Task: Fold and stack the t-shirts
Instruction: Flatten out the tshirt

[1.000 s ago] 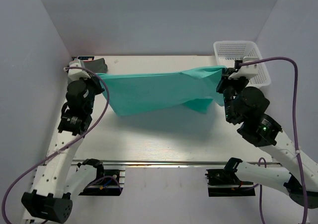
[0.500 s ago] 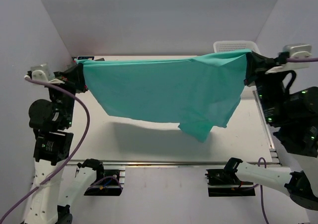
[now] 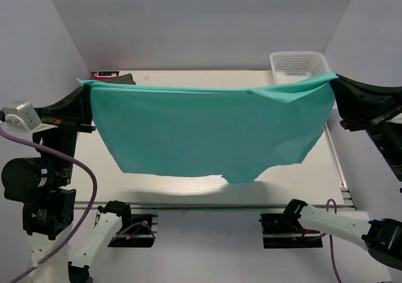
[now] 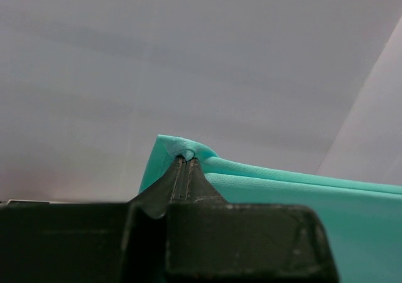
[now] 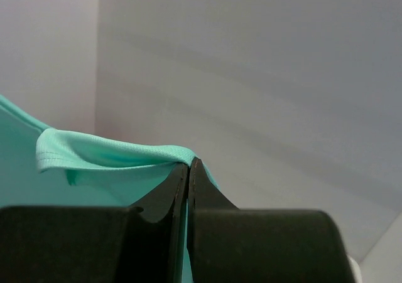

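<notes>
The teal t-shirt (image 3: 207, 129) hangs spread wide in the air above the table, stretched between both grippers. My left gripper (image 3: 86, 90) is shut on its left top corner; in the left wrist view the jaws (image 4: 185, 160) pinch a fold of teal cloth (image 4: 282, 189). My right gripper (image 3: 334, 82) is shut on its right top corner; in the right wrist view the jaws (image 5: 188, 164) pinch the teal hem (image 5: 107, 154). A dark grey-green shirt (image 3: 122, 78) peeks out at the back left with a red edge (image 3: 103, 74) beside it.
A white mesh basket (image 3: 300, 65) stands at the back right corner of the white table (image 3: 188, 192). Grey walls enclose the table on three sides. The hanging shirt hides most of the tabletop.
Both arms rose and swung apart, lifting the teal shirt higher and stretching it wide. The shirt now hangs nearer the camera, with its lower edge lower in the view.
</notes>
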`<state>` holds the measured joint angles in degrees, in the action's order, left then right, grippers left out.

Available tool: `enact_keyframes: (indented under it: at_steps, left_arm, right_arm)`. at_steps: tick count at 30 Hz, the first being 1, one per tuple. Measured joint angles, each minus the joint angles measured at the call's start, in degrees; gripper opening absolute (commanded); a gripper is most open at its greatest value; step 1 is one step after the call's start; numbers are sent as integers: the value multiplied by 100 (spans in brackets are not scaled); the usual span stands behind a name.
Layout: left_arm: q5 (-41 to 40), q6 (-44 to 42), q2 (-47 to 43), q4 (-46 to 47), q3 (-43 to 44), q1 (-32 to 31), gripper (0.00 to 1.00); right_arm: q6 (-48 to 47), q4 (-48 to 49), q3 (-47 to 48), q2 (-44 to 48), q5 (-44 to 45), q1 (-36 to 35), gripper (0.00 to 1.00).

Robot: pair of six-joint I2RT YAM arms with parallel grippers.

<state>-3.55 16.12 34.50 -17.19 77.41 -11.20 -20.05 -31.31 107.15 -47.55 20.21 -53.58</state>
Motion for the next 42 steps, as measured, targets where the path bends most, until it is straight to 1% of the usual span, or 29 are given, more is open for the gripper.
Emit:
enact_keyframes:
  at_steps: [4, 7, 11, 14, 19, 22, 26, 33, 36, 39, 42]
  left_arm:
    - [37, -2, -39, -127, 74, 28, 0]
    - [85, 0, -59, -225, 103, 28, 0]
    - [107, 4, -66, -278, 101, 28, 0]
    - [87, 28, -70, -219, -15, 28, 0]
    - [-37, 94, 59, -66, -457, 39, 0]
    - [-85, 146, 372, 94, -846, 52, 0]
    - [-179, 210, 896, 179, -1217, 59, 0]
    - [-385, 275, 1517, 363, -1705, 46, 0]
    - [-481, 289, 1692, 490, -1812, 42, 0]
    - [-557, 299, 1915, 658, -1880, 42, 0]
    - [-619, 302, 2170, 881, -1998, 42, 0]
  right_arm:
    - [13, -131, -9, 111, -378, 17, 0]
    - [15, -103, -61, 210, -474, 22, 0]
    - [-9, 157, -352, 264, -282, 22, 0]
    - [-96, 538, -824, 249, 68, 22, 0]
    - [-334, 1668, -2070, 157, 1123, 22, 0]
    - [-658, 2634, -2715, -31, 1860, 22, 0]
    - [-1178, 3768, -3604, -157, 2465, 26, 0]
    - [-1674, 5195, -4621, -210, 2785, 162, 0]
    - [-1790, 5670, -4793, -490, 2826, 345, 0]
    - [-1790, 6039, -4802, -1019, 2798, 619, 0]
    - [-1725, 6092, -4804, -1471, 2726, 935, 0]
